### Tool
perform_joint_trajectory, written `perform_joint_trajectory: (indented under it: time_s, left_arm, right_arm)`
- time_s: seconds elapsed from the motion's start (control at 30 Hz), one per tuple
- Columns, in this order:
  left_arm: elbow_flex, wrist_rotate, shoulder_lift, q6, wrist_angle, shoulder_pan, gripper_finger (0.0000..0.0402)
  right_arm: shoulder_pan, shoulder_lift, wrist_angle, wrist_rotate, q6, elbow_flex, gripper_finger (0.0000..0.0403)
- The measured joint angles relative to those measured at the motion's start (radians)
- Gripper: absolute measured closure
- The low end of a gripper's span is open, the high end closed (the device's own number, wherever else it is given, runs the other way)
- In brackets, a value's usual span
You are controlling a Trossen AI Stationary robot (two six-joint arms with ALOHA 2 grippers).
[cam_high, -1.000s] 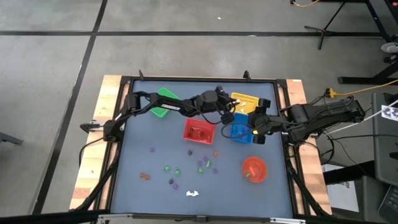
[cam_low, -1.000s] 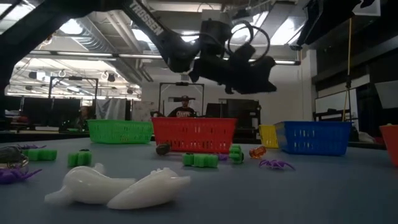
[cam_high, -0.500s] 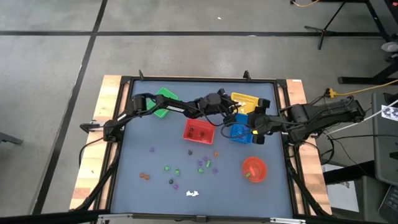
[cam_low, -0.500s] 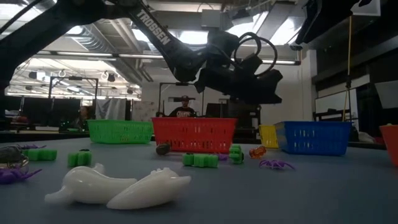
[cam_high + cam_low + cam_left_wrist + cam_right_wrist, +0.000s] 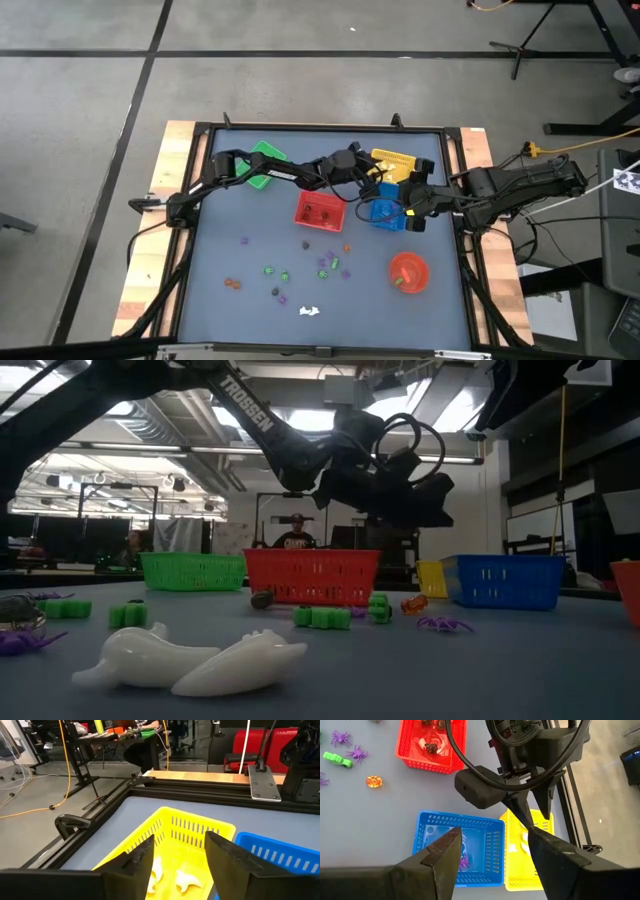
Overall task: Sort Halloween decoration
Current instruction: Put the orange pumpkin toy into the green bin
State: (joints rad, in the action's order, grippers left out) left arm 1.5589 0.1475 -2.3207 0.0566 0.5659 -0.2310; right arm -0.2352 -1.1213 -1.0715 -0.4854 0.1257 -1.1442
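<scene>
Left gripper moved over yellow basket, jaws now spread, empty, right gripper spread.

On the tabletop we see 4 baskets in two rows along the far side, a bowl near the front right, and trinkets scattered in front of the baskets. The left gripper hangs above the basket at the back right.
</scene>
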Motion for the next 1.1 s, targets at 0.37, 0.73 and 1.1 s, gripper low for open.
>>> perform_joint_trajectory:
  time_s: [0.37, 0.73, 1.1]
  left_arm:
    - [-0.001, 0.0, 0.078, 0.001, -0.085, 0.003, 0.0213]
    - [-0.001, -0.008, 0.351, 0.007, -0.664, 0.03, 0.0213]
    - [-0.002, -0.009, 0.603, -0.034, -1.271, 0.144, 0.0213]
  right_arm:
    - [0.0, 0.0, -0.001, 0.01, 0.0, 0.0, 0.0176]
    - [0.0, 0.0, 0.0, 0.017, 0.0, 0.0, 0.0176]
    - [0.0, 0.0, 0.007, 0.035, 0.0, 0.0, 0.0176]
